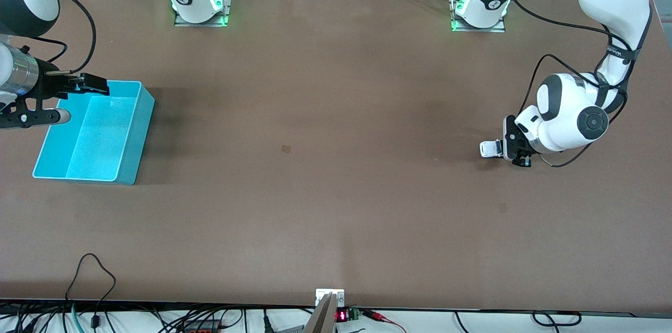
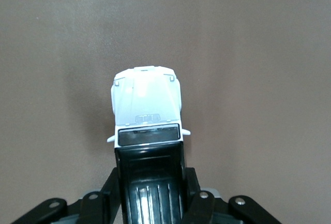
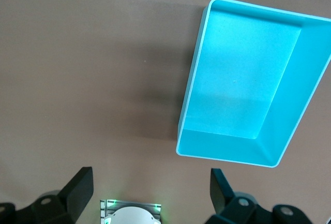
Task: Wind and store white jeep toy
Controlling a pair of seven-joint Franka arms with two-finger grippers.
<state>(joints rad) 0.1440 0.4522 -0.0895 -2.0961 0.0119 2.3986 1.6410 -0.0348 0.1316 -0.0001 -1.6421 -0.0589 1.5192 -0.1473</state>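
At the right of the front frame, the white jeep toy [image 1: 488,148] sits on the brown table [image 1: 325,165] toward the left arm's end, its long axis running across the picture with the hood pointing to frame centre and its rear tucked into the left gripper [image 1: 512,148]. In the left wrist view the boxy car [image 2: 147,111] shows a glossy white hood, a grey windscreen and a ribbed black roof panel, and the gripper's black fingers [image 2: 192,182] press against both flanks of the body, closed on it. At the left edge of the front frame the right gripper [image 1: 89,84] hangs over the upper rim of the cyan bin [image 1: 137,138], a smooth-walled rectangular plastic tub with a matte floor; its wrist view shows its two dark fingers [image 3: 78,185] spread wide with nothing between them. Bare tabletop separates toy and bin [image 3: 191,94], well apart.
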